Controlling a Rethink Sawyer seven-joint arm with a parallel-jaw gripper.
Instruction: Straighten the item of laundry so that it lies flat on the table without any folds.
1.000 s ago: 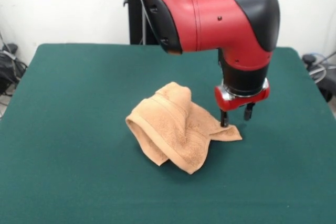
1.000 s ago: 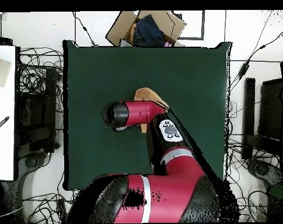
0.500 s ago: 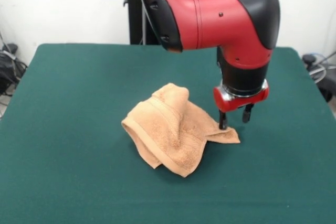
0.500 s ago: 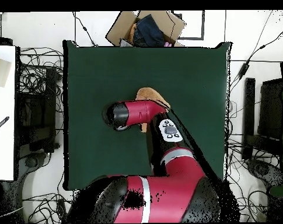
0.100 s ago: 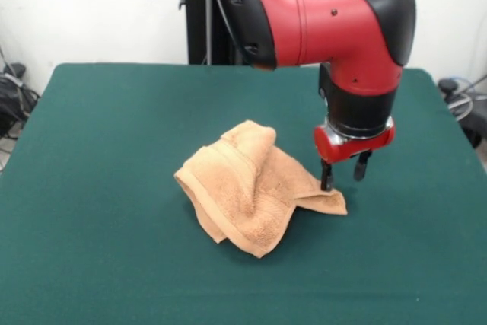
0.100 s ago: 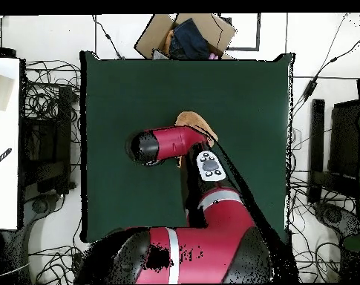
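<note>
Green surface [image 5: 91, 157] bears our crumpled towel [image 5: 247, 188]; the tool [image 5: 344, 175], widely parted, pins one corner. We risk it slipping free and dragging folds.

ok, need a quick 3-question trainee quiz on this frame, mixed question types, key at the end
1. True or false: the towel lies flat on the table with no folds.
2. Multiple choice: in the front view, where is the gripper relative to the towel?
A. over its left edge
B. at its right corner
C. far from it, near the table's front edge
3. Fill in: the gripper's fingers are ____ (open/shut).

Key:
1. False; it is bunched, with folds standing up in the middle.
2. B; one finger comes down at the towel's right corner, the other is above bare table.
3. Open; a gap shows between the fingers.
</note>
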